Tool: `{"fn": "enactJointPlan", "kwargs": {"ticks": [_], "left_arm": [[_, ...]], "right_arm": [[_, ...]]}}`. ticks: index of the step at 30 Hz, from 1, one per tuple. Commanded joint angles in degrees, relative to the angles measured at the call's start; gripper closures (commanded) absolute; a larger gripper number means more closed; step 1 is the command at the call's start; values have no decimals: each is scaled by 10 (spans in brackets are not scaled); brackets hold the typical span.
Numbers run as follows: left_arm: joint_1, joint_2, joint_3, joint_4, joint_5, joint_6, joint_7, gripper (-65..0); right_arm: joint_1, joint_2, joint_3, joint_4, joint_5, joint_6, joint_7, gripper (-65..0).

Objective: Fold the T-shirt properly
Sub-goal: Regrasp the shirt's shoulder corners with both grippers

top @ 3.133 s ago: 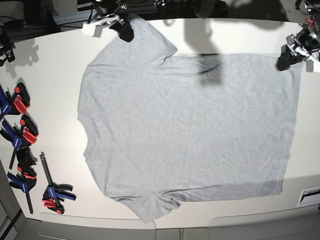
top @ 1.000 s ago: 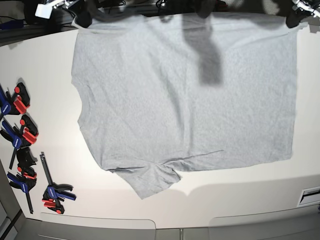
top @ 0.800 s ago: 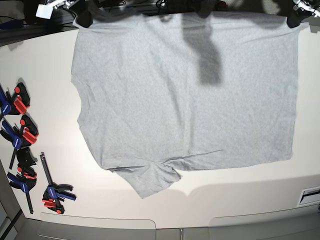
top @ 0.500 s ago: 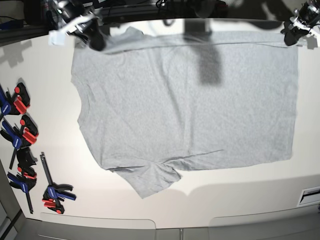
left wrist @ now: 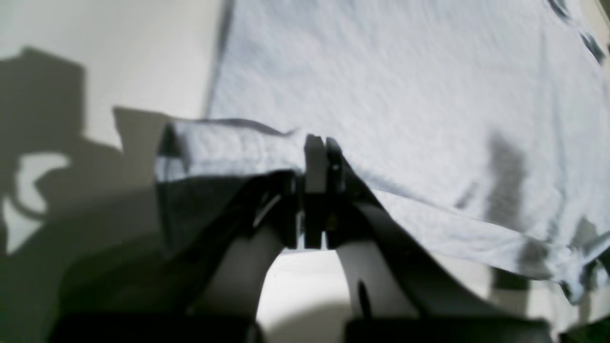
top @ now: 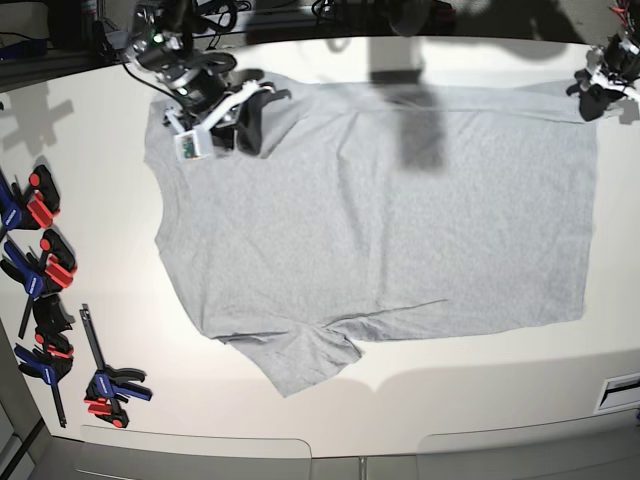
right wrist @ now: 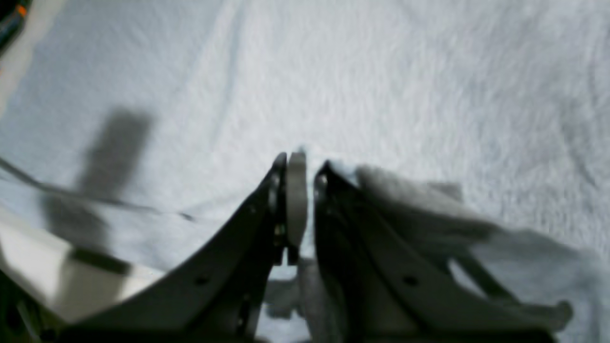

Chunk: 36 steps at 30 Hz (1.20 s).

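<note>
The light grey T-shirt [top: 380,210] lies spread on the white table [top: 90,150], plain side up, with one sleeve [top: 305,360] at the near left. My right gripper [top: 248,125] is over the shirt's far-left part, shut on a bunched fold of cloth; in the right wrist view the fingertips [right wrist: 296,177] pinch fabric that drapes over one finger. My left gripper [top: 595,100] is at the shirt's far-right corner, shut on its edge; in the left wrist view the fingertips [left wrist: 317,157] hold a turned-over flap [left wrist: 228,143] above the shirt [left wrist: 405,85].
Several red, blue and black clamps [top: 40,265] lie along the table's left edge, with one more [top: 105,388] near the front left. A white slotted fixture [top: 620,390] sits at the front right edge. Dark equipment and cables run along the far edge.
My right gripper has moved from the far-left edge inward over the shirt, carrying the far-left cloth with it. My left gripper has come slightly nearer, and now holds the far-right corner.
</note>
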Motion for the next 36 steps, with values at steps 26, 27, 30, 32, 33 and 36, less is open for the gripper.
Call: {"fn": "enactJointPlan", "kwargs": {"ticks": [26, 27, 30, 32, 33, 36], "left_arm": [[-59, -56, -2, 9, 42, 2, -12, 0], [-59, -60, -2, 9, 42, 2, -12, 0], [-58, -66, -2, 9, 42, 2, -12, 0], [-58, -65, 1, 9, 33, 2, -12, 0], [-58, -65, 5, 9, 33, 2, -12, 0], [-59, -65, 32, 9, 34, 2, -12, 0]], "right_arm": [[113, 5, 2, -72, 0, 0, 37, 0], [113, 5, 2, -72, 0, 0, 40, 0], [114, 5, 2, -72, 0, 0, 40, 0], [114, 4, 2, -72, 0, 0, 40, 0], [114, 4, 2, -72, 0, 0, 40, 0], [114, 4, 2, -72, 0, 0, 39, 0]]}}
